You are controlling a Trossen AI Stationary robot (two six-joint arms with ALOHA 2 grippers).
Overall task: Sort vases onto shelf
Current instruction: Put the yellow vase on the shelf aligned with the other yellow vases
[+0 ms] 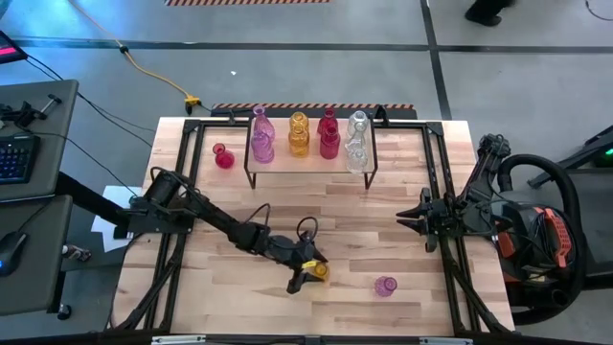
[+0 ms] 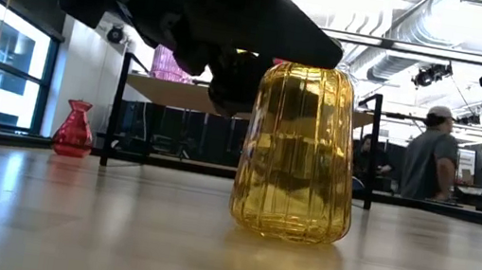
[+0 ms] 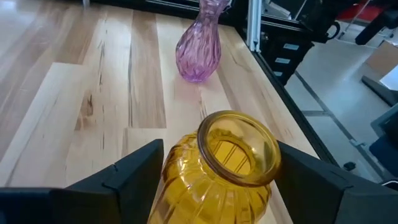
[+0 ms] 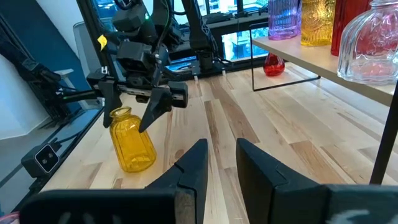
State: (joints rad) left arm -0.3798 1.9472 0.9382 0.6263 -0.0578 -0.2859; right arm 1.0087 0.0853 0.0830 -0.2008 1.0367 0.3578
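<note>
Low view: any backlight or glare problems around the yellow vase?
Low view: bright windows and ceiling lights behind leave the left gripper a dark silhouette over the yellow vase, whose glass glows; the tabletop shows sheen and a yellow reflection. Left wrist view: vase rim evenly lit, no glare.
</note>
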